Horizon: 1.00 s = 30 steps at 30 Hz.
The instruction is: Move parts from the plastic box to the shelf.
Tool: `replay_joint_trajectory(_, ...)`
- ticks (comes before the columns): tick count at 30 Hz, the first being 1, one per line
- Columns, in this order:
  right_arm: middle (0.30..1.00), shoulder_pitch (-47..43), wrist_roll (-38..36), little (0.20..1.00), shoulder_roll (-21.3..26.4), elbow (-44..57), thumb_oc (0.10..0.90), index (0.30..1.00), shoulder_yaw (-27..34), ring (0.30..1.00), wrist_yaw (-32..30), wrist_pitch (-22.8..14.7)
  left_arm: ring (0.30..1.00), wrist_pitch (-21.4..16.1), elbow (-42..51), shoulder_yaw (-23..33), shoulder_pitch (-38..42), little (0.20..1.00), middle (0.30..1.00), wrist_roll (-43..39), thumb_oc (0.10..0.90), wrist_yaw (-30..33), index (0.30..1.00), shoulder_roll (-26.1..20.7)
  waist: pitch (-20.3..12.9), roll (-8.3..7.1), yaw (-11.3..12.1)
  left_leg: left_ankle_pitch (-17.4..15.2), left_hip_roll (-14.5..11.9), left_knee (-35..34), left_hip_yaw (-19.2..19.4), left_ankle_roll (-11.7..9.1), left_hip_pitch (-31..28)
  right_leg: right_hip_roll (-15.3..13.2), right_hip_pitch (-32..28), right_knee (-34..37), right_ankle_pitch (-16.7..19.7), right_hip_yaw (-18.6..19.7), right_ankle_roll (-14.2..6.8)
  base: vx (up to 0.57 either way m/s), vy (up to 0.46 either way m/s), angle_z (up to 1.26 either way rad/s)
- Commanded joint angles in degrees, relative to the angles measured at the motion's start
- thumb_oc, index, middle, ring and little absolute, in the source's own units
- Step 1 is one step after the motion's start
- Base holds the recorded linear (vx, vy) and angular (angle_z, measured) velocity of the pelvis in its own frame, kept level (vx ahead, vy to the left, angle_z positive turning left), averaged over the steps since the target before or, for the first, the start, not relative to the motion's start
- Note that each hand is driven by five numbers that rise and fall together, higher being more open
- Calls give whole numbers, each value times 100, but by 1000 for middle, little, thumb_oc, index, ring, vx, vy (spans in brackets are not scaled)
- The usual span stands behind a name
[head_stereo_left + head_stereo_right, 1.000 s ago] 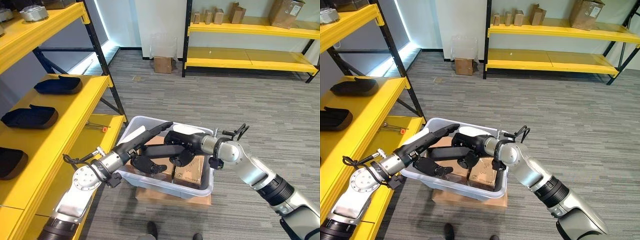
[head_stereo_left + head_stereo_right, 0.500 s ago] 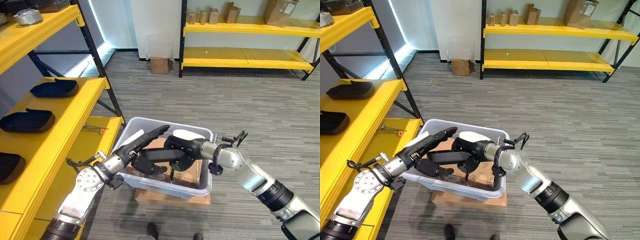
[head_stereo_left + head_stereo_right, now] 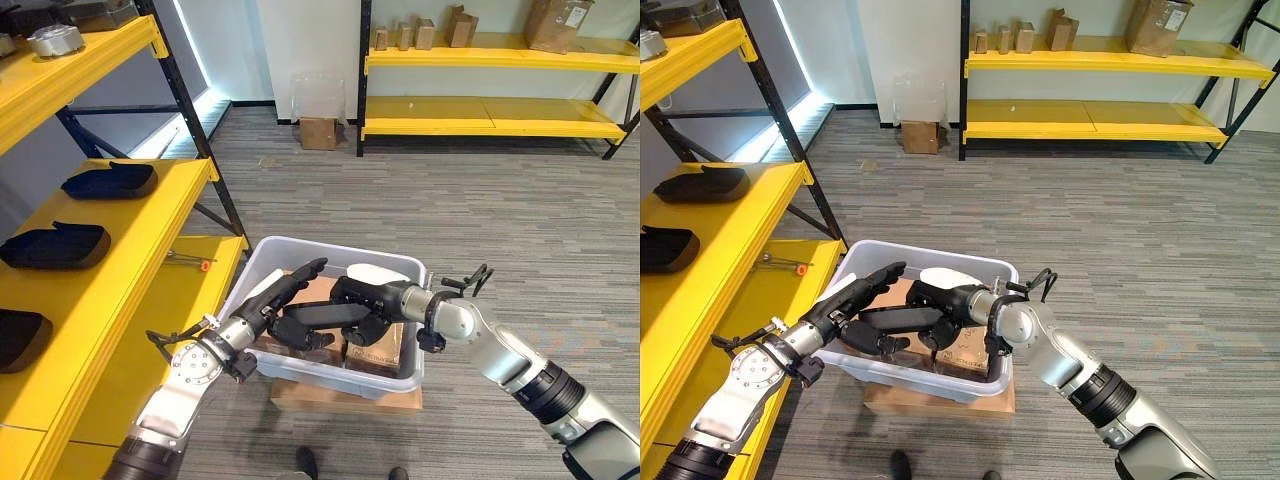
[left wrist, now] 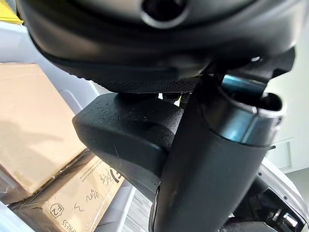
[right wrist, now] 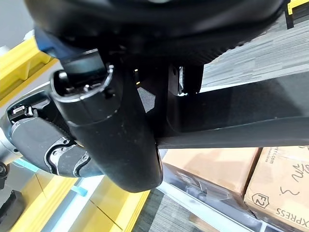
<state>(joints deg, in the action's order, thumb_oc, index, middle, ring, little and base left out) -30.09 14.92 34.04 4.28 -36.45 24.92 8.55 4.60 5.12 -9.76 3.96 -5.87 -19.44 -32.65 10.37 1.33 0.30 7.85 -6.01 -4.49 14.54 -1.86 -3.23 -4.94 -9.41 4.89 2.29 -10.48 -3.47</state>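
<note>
Over box (image 3: 262, 262) on carton: left hand (image 3: 268, 296) flat-fingered above black part (image 3: 318, 314); right hand (image 3: 362, 296) curled round part. Cartons (image 3: 378, 344) beneath. Shelf (image 3: 130, 262) at 9 o'clock holds trays (image 3: 55, 244).

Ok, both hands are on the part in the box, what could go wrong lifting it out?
The long black plastic part sits between the left hand and right hand; uneven lifting could let it slip. It may catch the white plastic box's rim. The yellow shelf is close beside the left arm.
</note>
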Motion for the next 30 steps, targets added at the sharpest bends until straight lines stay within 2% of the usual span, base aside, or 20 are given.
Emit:
replay_joint_trajectory(1, 300, -988, -123, 300, -518, 554, 400, 300, 444, 300, -755, -369, 1000, -329, -26, -399, 536, 1000, 1000, 142, 900, -107, 1000, 23, -408, -108, 104, -459, -700, -51, 18, -592, -421, -581, 161, -126, 33, -470, -452, 2, 10, -3)
replay_joint_trajectory(8, 300, -1014, -60, 300, -470, 570, 400, 300, 409, 300, -865, -335, 1000, -1088, 127, -397, 663, 1000, 1000, 579, 900, -108, 1000, -201, -399, -85, 73, -459, -699, -51, 45, -594, -423, -589, 176, -125, 45, -449, -462, -4, 6, -4)
replay_joint_trajectory(12, 300, -1007, -48, 300, -444, 602, 400, 300, 377, 300, -888, -359, 1000, -1263, 232, -390, 727, 1000, 1000, 520, 900, -252, 1000, -284, -398, -65, 51, -459, -701, -51, 59, -595, -422, -605, 190, -132, 49, -442, -474, 0, 0, 0)
replay_joint_trajectory(22, 300, -1011, -27, 300, -423, 583, 400, 300, 358, 300, -930, -398, 1000, -1047, 303, -502, 748, 1000, 1000, 286, 900, -608, 1000, -357, -390, -35, 29, -461, -695, -51, 64, -588, -428, -610, 190, -121, 57, -417, -481, 0, 0, 0)
replay_joint_trajectory(23, 300, -1010, -32, 300, -407, 591, 400, 300, 345, 300, -950, -414, 1000, -735, 270, -548, 712, 1000, 1000, 121, 900, -748, 1000, -363, -392, -30, 21, -462, -692, -51, 71, -585, -433, -607, 192, -122, 56, -411, -483, 0, 0, 0)
replay_joint_trajectory(26, 300, -1023, -66, 300, -370, 584, 400, 300, 359, 300, -943, -446, 1000, -819, 250, -601, 686, 1000, 1000, 69, 900, -779, 1000, -367, -386, -17, 10, -453, -693, -51, 80, -587, -433, -609, 202, -129, 57, -402, -480, 0, 0, 0)
replay_joint_trajectory(30, 300, -1039, -77, 300, -381, 623, 400, 300, 374, 300, -939, -424, 1000, -730, 290, -641, 667, 1000, 1000, 0, 900, -711, 1000, -335, -375, -7, 3, -451, -685, -51, 93, -584, -432, -613, 206, -132, 56, -397, -479, 0, 0, 0)
